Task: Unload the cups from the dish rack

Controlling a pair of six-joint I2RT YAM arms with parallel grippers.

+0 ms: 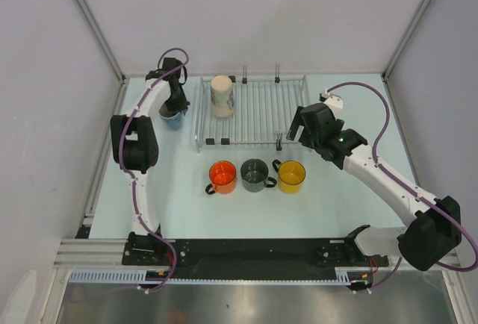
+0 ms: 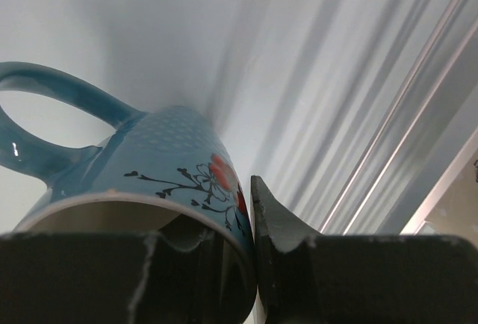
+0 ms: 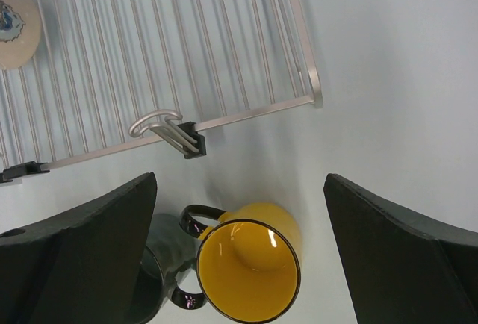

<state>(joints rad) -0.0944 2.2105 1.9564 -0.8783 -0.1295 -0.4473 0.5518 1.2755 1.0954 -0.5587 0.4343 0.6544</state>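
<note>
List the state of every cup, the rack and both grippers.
Orange cup, upright on table.
Grey cup, upright on table.
Yellow cup, upright on table.
Cream cup, standing on rack.
Blue cup, off rack, rim gripped.
Rack, holds one cup.
Left gripper, shut on blue cup.
Right gripper, open, empty.

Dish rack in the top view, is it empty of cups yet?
No, a cream-beige cup stands upside down on the dish rack near its far left corner.
</note>
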